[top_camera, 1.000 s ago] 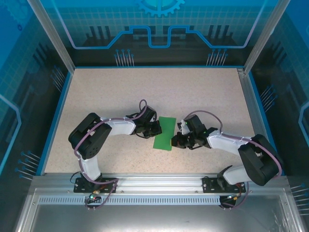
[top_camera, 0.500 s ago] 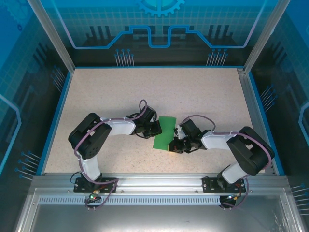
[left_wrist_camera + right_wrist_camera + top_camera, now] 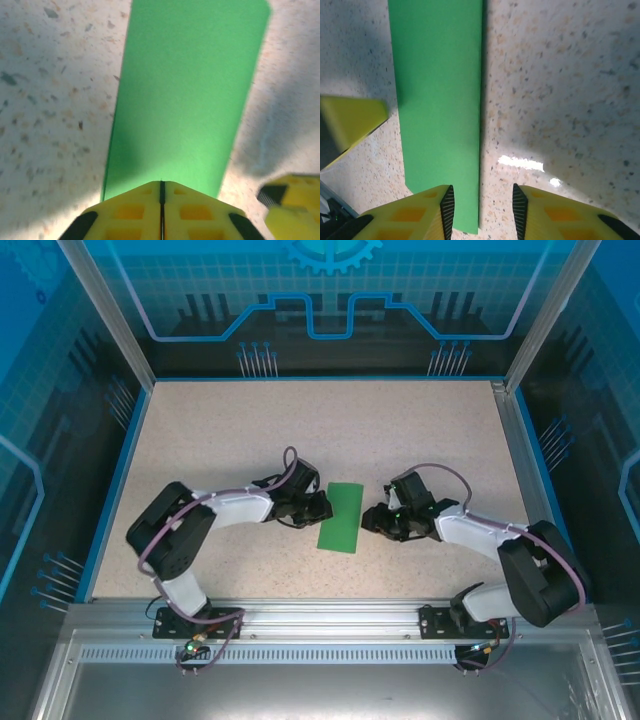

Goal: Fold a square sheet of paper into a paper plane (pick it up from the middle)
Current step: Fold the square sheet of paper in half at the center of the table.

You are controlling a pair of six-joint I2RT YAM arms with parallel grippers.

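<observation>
Paper (image 3: 341, 517), folded strip, lying flat on table (image 3: 420, 430) btwn grippers, long axis running near-far. L gripper (image 3: 161, 190) sitting pressed together at L edge; R gripper (image 3: 482, 197) standing spread, R edge lying in its gap.

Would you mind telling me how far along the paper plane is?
Done: the green paper lies flat as a narrow strip, apparently folded in half. In hand: the left gripper is shut and the right gripper open at its edges, neither lifting it. Left: nose and wing folds.
</observation>
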